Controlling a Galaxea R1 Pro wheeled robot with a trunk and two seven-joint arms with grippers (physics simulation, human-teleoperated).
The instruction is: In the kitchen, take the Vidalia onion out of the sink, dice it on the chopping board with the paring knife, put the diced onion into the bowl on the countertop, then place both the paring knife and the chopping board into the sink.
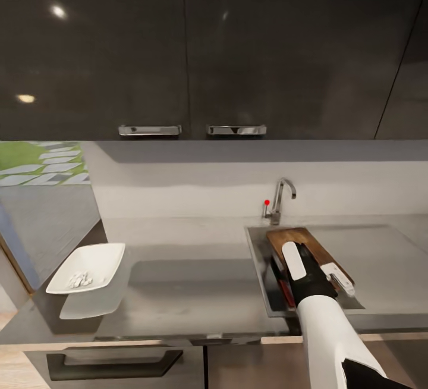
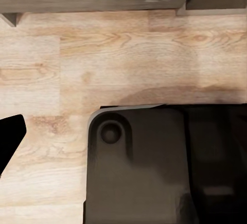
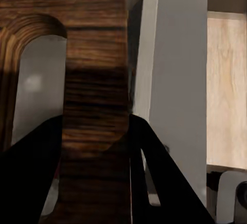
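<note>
Dark glossy cabinets hang over a grey worktop [image 1: 190, 282] with a sink [image 1: 257, 258] set in at right. The chopping board [image 1: 300, 239] tilts into that sink, the right gripper's [image 1: 297, 282] jaws clamped on its handle end to lower it. At far left, the white bowl [image 1: 89, 265] already holds diced onion [image 1: 79, 279].

Sink [image 1: 257, 258] blocked by chopping board [image 1: 300, 240]

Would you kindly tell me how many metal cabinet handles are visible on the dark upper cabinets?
2: the left metal cabinet handle and the right metal cabinet handle sit side by side along the dark upper cabinets' bottom edge.
</note>
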